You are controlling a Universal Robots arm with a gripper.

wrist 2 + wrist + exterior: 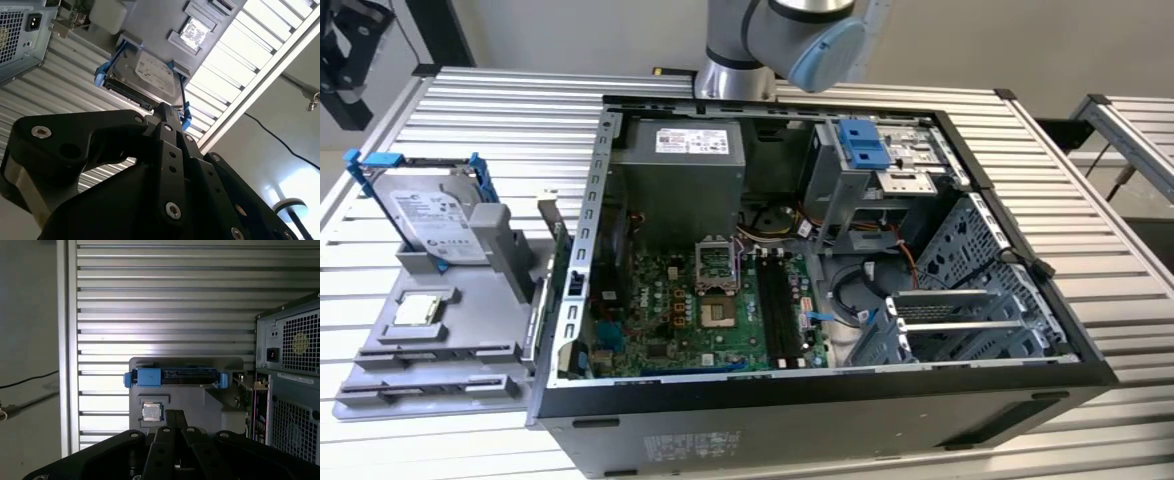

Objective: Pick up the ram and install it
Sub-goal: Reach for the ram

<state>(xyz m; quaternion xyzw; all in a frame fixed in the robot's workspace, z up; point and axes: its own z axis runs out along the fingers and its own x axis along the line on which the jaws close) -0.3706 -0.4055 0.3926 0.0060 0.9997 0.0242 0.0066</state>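
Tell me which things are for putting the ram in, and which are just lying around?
For the job: gripper, black memory slots, motherboard.
Just lying about: hard drive in its blue bracket, small square chip, power supply.

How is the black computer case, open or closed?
Open: the black computer case has no side panel, baring the green motherboard.

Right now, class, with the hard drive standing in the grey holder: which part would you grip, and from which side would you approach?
Likely its upper end, coming from above. The hard drive leans on edge with its lower end seated in the grey holder, so the top is the free part. Close the jaws across its two flat faces, between the blue bracket arms.
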